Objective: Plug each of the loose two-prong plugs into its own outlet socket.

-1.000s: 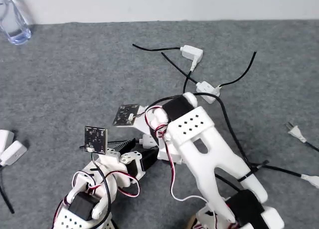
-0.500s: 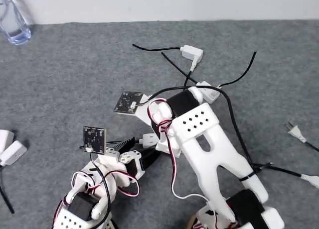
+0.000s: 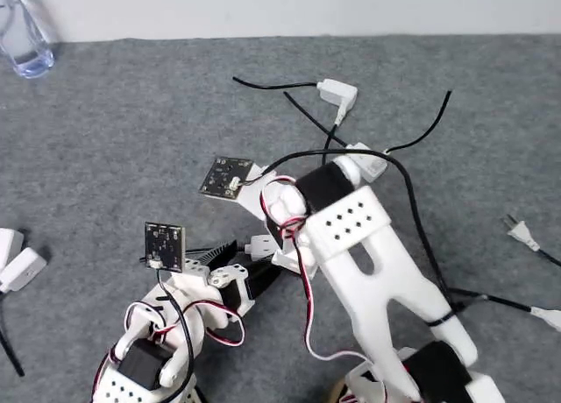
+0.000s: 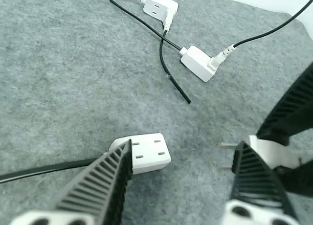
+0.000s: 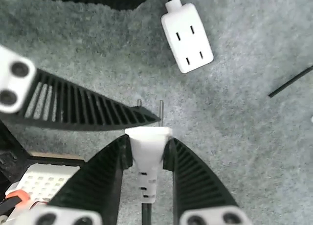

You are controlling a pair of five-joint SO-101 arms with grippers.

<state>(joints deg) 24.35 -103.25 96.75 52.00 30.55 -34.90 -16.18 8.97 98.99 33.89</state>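
No word, number or sign can be read on anything here. The white plug [image 5: 146,147] has some small raised marks on its body, near the cord end, but they are too small to read. The two small dark circuit boards [image 3: 224,178] [image 3: 165,243] in the high view carry only tiny specks, and I cannot tell if these are print. The white outlet socket [image 5: 188,37] shows its slots and no lettering.
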